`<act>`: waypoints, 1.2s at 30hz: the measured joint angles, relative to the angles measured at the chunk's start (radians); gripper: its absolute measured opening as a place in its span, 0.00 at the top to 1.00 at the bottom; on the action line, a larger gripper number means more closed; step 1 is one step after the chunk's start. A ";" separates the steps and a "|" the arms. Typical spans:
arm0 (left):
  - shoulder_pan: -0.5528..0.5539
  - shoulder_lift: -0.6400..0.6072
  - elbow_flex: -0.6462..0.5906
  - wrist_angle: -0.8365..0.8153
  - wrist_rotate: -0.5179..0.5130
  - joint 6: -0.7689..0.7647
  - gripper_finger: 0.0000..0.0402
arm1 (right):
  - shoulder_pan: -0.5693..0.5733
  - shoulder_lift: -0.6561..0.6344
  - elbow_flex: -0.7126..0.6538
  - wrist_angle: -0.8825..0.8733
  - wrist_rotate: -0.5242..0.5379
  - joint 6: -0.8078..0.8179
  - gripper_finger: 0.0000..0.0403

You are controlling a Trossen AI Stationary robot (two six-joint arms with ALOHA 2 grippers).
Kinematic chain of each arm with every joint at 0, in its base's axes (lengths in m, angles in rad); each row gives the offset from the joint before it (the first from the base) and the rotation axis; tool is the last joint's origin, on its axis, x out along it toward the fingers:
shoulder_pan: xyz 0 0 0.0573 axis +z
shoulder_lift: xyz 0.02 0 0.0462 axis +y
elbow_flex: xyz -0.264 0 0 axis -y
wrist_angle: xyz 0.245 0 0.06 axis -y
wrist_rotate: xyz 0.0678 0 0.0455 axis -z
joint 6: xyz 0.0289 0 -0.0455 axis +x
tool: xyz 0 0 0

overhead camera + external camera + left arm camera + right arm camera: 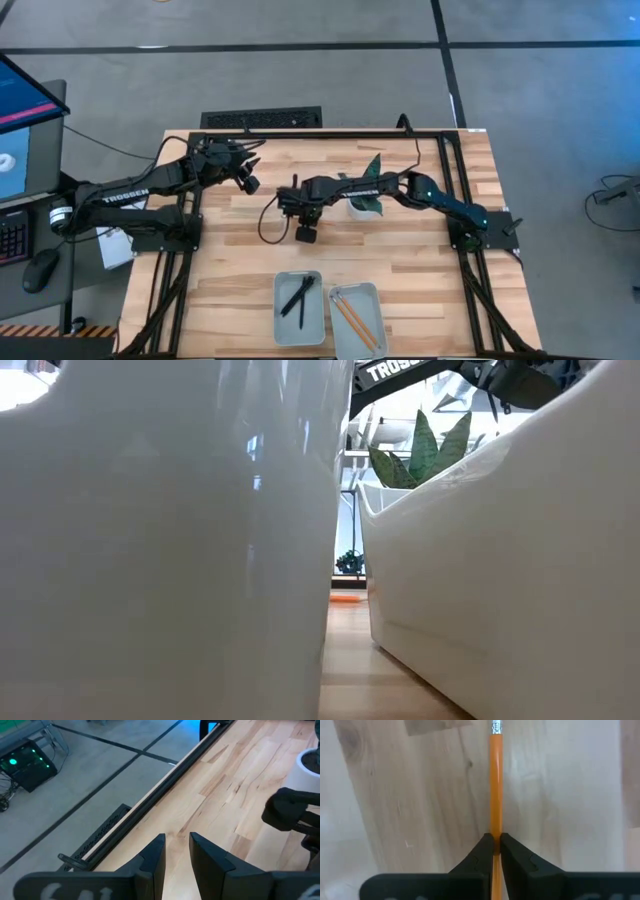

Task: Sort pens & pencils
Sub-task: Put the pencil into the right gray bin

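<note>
Right fingers [496, 845] clamped on pencil [495, 785] (wrist view only), left fingers [176, 851] narrowly apart, empty

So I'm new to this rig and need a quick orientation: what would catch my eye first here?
The right gripper, above mid-table, has its fingers shut on an orange pencil. At the near edge sit two trays: the left tray holds black pens, the right tray more pencils. The left gripper waits empty near the far edge.
</note>
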 joint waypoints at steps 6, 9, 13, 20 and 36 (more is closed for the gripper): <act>0.000 0.000 0.000 -0.004 0.000 -0.002 0.80 | -0.016 0.000 0.057 -0.057 -0.002 -0.001 0.88; 0.000 0.000 0.000 -0.012 0.000 -0.003 0.80 | -0.026 0.000 0.088 -0.091 -0.004 -0.002 0.88; 0.000 0.000 0.000 -0.061 -0.032 -0.024 0.80 | -0.039 -0.001 0.151 -0.159 -0.004 -0.002 0.88; 0.000 0.000 0.000 -0.173 -0.038 -0.132 0.80 | -0.044 -0.007 0.298 -0.281 -0.008 -0.018 0.88; 0.000 0.001 0.000 -0.196 -0.072 -0.237 0.80 | -0.005 -0.325 0.272 -0.302 -0.012 0.077 0.88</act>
